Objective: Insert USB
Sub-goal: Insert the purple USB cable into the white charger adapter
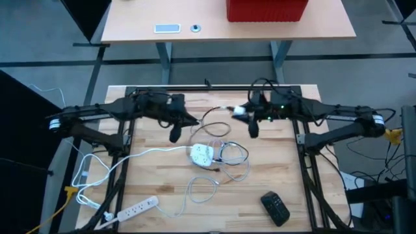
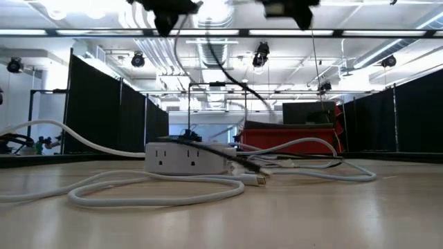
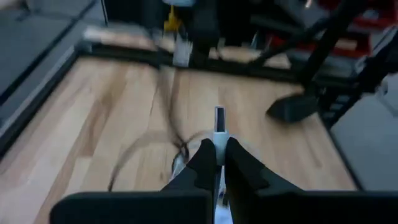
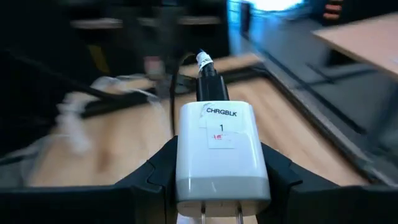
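Observation:
My left gripper [image 3: 219, 148] is shut on a white USB plug [image 3: 219, 124], held over the table's far middle [image 1: 194, 121]. To its right, my right gripper [image 1: 246, 114] is shut on a white charger block [image 4: 221, 140] marked CHRGBLK. A black plug [image 4: 208, 78] with a dark cable sticks into the block's far face. The block's metal prongs [image 4: 221, 214] point back toward the wrist. In the low view both grippers hang high above the table, left [image 2: 165, 17] and right [image 2: 294, 10]. My left gripper pinches the USB plug's white body [image 3: 220, 138] between its two fingers. The plug's metal tip [image 3: 219, 115] sticks out past the fingertips, and the plug is lifted clear of the table. My right gripper pinches the charger block by its two opposite sides [image 4: 184, 165], one finger [image 4: 158, 165] on each. The block lies along the fingers, lifted clear of the table.
A white power hub [image 1: 201, 155] lies mid-table among loops of white and dark cable [image 1: 231, 156]. A white power strip [image 1: 136, 209] lies near the front left corner, and a black handset [image 1: 275, 208] near the front right. A red box [image 1: 266, 10] stands on the desk beyond.

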